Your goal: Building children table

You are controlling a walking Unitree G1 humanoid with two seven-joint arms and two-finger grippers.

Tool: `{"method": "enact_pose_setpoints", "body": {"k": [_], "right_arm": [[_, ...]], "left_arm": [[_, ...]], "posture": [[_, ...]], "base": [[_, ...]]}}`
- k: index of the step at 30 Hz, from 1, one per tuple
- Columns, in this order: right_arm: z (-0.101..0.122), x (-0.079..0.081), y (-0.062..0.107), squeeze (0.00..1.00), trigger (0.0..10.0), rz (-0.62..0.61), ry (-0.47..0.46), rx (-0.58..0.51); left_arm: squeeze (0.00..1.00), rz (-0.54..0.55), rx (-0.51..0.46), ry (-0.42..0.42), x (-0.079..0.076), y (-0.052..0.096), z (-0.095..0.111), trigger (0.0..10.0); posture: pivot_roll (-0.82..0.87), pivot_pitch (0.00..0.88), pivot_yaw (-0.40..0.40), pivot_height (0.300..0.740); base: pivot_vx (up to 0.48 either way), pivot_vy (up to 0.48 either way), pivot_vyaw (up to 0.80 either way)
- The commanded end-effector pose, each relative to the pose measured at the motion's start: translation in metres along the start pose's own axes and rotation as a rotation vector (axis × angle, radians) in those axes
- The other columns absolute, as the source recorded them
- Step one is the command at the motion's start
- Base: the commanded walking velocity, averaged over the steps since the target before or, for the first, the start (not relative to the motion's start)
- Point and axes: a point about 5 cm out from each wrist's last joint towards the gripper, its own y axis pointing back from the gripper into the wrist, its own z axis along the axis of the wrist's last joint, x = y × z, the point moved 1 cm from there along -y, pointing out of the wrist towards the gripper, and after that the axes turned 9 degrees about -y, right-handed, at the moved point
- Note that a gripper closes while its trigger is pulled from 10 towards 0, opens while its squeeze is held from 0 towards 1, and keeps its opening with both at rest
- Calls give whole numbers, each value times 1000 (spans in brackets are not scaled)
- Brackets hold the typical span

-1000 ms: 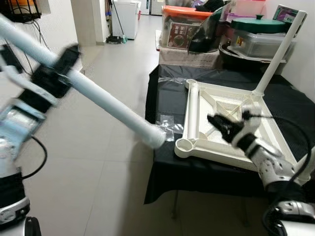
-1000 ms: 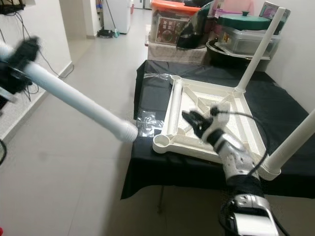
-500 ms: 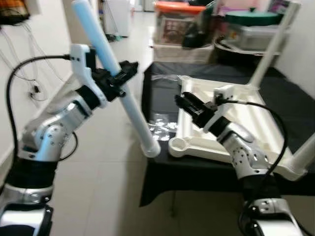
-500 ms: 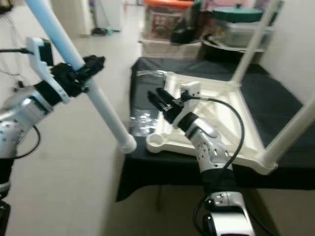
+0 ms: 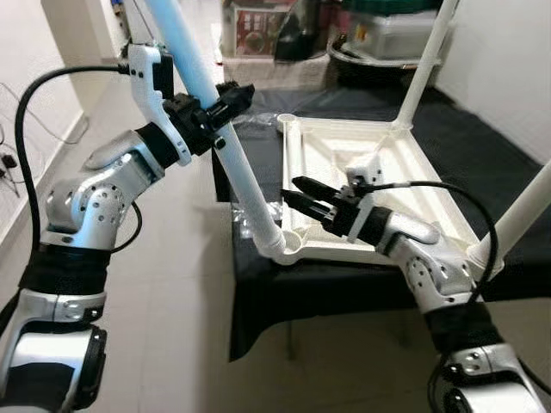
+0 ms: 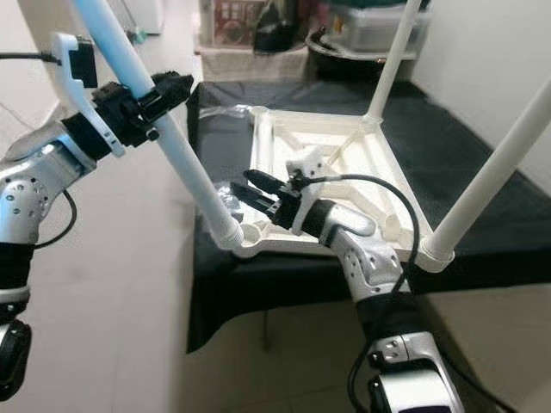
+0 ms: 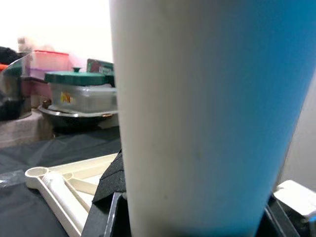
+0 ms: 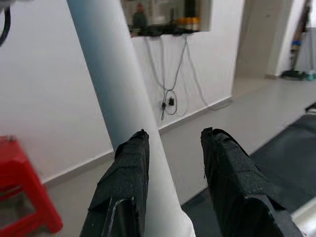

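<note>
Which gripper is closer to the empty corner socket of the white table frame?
Right. The right gripper hovers open just beside the corner socket; the left gripper grips the table leg higher up, farther away.

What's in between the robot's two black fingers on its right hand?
Nothing yet. The right gripper is open with a bare gap; the white table leg stands just beyond its fingertips, in the right wrist view.

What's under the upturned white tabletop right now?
The tabletop lies on a black cloth that drapes over the front edge. A clear plastic wrapper peeks out at its near corner. The support beneath the cloth is covered.
</note>
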Motion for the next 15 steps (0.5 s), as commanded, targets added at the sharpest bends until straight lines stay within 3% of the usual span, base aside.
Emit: {"method": "enact_pose_setpoints", "body": {"k": [1,2,3,11,12,13,14,15], "right_arm": [[8,3,-4,380,10000,17,43,13],[8,3,-4,380,10000,17,43,13],[10,3,-5,1000,10000,14,43,14],[17,15,-8,1000,10000,104,61,34],[18,15,-9,741,10000,106,65,47],[18,15,-9,741,10000,106,65,47],[18,15,-11,0,10000,102,70,65],[18,15,-11,0,10000,102,70,65]], "left_arm": [[0,-35,-12,-8,0,-3,4,10000],[0,-35,-12,-8,0,-3,4,10000],[0,-44,-6,-11,1,-4,4,10000],[0,-70,-17,-26,2,-16,5,10000],[0,-75,-23,-25,1,-19,5,10000],[0,-75,-23,-25,1,-19,5,10000],[0,-82,-28,-22,0,-23,4,10000],[0,-82,-28,-22,0,-23,4,10000]], "posture": [[66,0,-43,740],[66,0,-43,740],[64,0,-40,740],[59,0,-38,740],[57,0,-35,740],[57,0,-35,740],[56,0,-36,740],[56,0,-36,740]], "base": [[0,0,0],[0,0,0],[0,0,0],[0,0,0],[0,0,0],[0,0,0],[0,0,0],[0,0,0]]}}
